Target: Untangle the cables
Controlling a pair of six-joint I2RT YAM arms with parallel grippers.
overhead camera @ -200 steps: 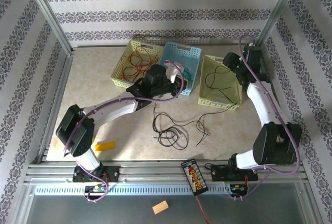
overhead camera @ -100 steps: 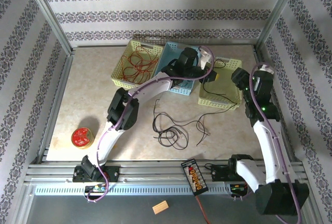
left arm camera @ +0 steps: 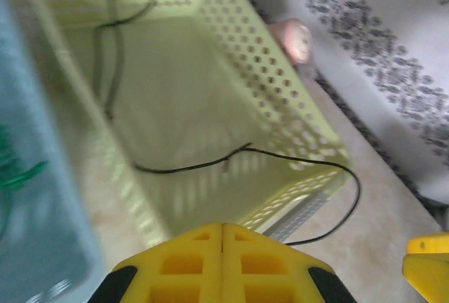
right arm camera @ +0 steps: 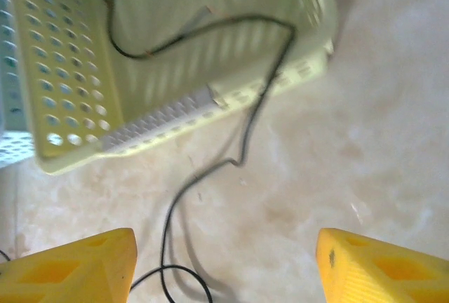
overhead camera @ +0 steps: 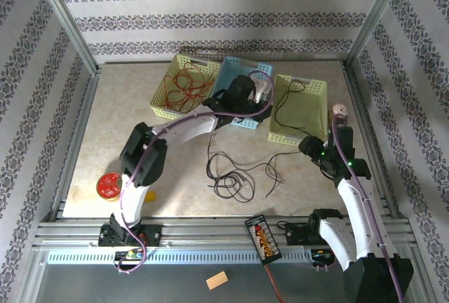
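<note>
Left pincer [left arm camera: 222,261], shut and empty, hangs beside the green basket [left arm camera: 280,85] at the far edge of the bench [left arm camera: 382,208]; right pincer [right arm camera: 224,247] gapes wide over a black cable [right arm camera: 243,145].

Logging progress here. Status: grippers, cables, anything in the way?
Left gripper shut, by blue basket. Right gripper open, holding nothing. Black cables tangled on table; one strand drapes over green basket's rim.

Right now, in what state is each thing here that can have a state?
Left tool, shut, empty.
Right tool, open, empty.
Black cables, tangled loose on the table.
Single black cable, in the right basket, hanging over its near rim.
Red cables, coiled in the left basket.
</note>
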